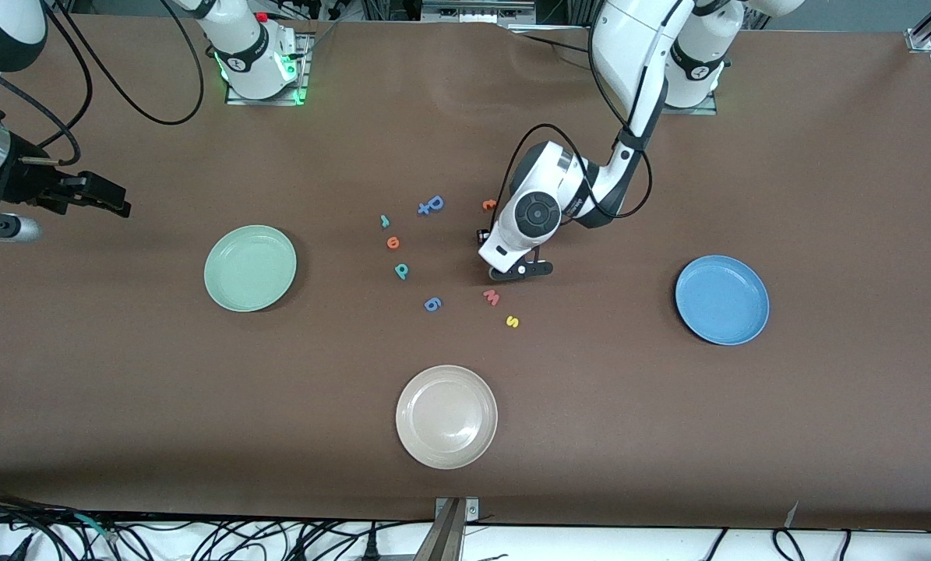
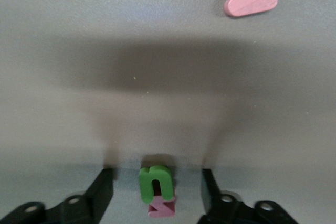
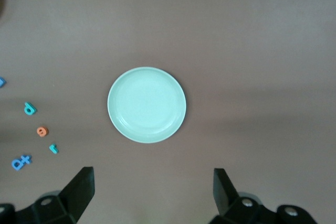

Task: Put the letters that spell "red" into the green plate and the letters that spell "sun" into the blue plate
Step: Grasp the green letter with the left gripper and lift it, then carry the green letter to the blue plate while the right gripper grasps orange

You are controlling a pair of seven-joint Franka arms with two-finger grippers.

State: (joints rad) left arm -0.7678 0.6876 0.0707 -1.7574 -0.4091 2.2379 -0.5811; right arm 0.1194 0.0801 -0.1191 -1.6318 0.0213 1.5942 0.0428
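Note:
My left gripper (image 1: 520, 270) is down at the table in the middle of the letters, open. A green U-shaped letter (image 2: 156, 181) lies between its fingers (image 2: 102, 192) with a gap on each side, and a dark red letter (image 2: 163, 208) touches it. The yellow "s" (image 1: 512, 321) lies nearer the camera. The teal "r" (image 1: 384, 221), orange "e" (image 1: 393, 242) and teal "d" (image 1: 401, 270) lie between the gripper and the green plate (image 1: 250, 267). The blue plate (image 1: 721, 299) sits toward the left arm's end. My right gripper (image 1: 99, 195) is moving, open, in the air at the right arm's end, facing the green plate (image 3: 147, 104).
A pink "w" (image 1: 491, 297) lies just nearer the camera than the left gripper. Blue letters (image 1: 431, 205) and another blue one (image 1: 432, 304) sit among the rest, with a second orange letter (image 1: 489, 205) close to the left arm. A cream-white plate (image 1: 446, 416) stands nearest the camera.

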